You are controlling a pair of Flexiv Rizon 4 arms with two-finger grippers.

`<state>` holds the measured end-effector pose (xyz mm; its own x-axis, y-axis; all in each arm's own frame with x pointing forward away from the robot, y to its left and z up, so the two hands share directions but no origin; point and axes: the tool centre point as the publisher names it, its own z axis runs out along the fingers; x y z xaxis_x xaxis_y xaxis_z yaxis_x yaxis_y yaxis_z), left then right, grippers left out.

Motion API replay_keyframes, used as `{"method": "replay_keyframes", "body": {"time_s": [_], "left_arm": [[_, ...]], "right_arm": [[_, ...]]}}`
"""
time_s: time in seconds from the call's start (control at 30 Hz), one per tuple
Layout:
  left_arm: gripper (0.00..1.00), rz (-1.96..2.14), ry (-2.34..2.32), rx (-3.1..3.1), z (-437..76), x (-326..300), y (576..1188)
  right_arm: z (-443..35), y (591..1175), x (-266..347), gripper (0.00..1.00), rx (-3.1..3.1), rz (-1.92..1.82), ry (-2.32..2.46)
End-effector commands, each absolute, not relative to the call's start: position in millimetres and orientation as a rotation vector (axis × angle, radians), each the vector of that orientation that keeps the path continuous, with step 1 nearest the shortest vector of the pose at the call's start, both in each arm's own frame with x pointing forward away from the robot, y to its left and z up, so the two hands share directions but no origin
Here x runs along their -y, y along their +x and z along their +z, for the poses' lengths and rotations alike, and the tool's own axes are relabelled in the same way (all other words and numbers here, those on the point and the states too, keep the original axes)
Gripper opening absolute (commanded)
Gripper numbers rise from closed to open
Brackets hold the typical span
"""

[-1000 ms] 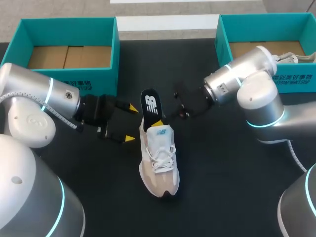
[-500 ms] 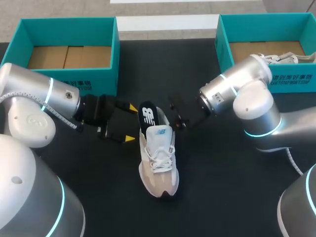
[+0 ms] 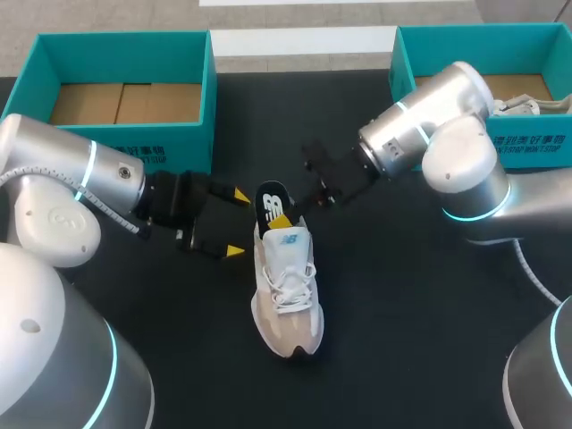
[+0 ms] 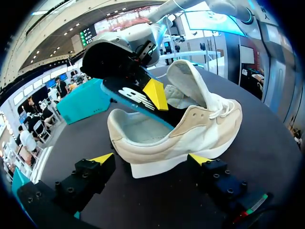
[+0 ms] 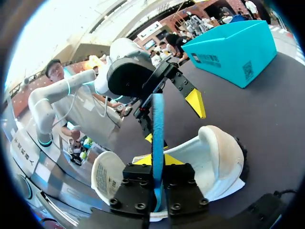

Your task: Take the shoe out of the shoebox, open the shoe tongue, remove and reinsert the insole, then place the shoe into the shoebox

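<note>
A beige and white shoe (image 3: 284, 290) lies on the black table, toe toward the front edge. My right gripper (image 3: 284, 220) is shut on the black insole (image 3: 270, 202), which slants down into the shoe's opening. In the right wrist view the insole (image 5: 157, 129) shows edge-on between the right gripper's (image 5: 157, 161) closed tips, above the shoe (image 5: 214, 157). My left gripper (image 3: 238, 223) stands open beside the heel. In the left wrist view the heel of the shoe (image 4: 176, 138) sits between the spread fingers of my left gripper (image 4: 151, 160). There the tongue (image 4: 193, 83) stands raised behind the insole (image 4: 128, 94).
A teal shoebox (image 3: 192, 54) with a cardboard floor stands at the back left. A second teal shoebox (image 3: 404, 63) at the back right holds another shoe (image 3: 527, 105). Bare black table lies in front of the shoe.
My right arm swung its wrist up and toward the back, and the insole dropped from upright to a lower slant over the shoe's opening. The left arm and the shoe stayed put.
</note>
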<state>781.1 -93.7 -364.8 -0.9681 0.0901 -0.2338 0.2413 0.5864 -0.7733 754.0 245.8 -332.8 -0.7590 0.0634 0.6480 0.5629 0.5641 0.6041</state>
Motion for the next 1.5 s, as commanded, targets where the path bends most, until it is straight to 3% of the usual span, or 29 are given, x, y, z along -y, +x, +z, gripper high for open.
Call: {"method": "replay_keyframes", "body": {"time_s": [0.03,0.6,0.7,0.8,1.23,1.33,1.37,1.4,1.5], "left_arm": [[1.0,-1.322,0.278,-2.647,-364.7,94.5,780.9],[1.0,-1.322,0.278,-2.647,-364.7,94.5,780.9],[1.0,-1.322,0.278,-2.647,-364.7,94.5,780.9],[1.0,-1.322,0.278,-2.647,-364.7,94.5,780.9],[1.0,-1.322,0.278,-2.647,-364.7,94.5,780.9],[1.0,-1.322,0.278,-2.647,-364.7,94.5,780.9],[1.0,-1.322,0.278,-2.647,-364.7,94.5,780.9],[1.0,-1.322,0.278,-2.647,-364.7,94.5,780.9],[1.0,-1.322,0.278,-2.647,-364.7,94.5,780.9]], "right_arm": [[-343.0,750.6,-246.6,0.0,2.214,-1.08,-0.512],[-359.3,713.9,-242.7,0.0,2.172,-0.984,-0.598],[-352.6,719.1,-240.5,0.25,2.195,-0.99,-0.594],[-346.8,723.6,-239.8,0.38,2.216,-0.994,-0.586],[-333.4,737.8,-247.0,0.43,2.27,-1.016,-0.54],[-336.0,739.7,-246.2,0.35,2.261,-1.021,-0.543],[-337.5,740.1,-245.9,0.12,2.245,-1.008,-0.55],[-338.7,740.5,-246.0,0.0,2.231,-0.987,-0.561],[-338.4,742.7,-245.6,0.0,2.189,-0.958,-0.617]]}}
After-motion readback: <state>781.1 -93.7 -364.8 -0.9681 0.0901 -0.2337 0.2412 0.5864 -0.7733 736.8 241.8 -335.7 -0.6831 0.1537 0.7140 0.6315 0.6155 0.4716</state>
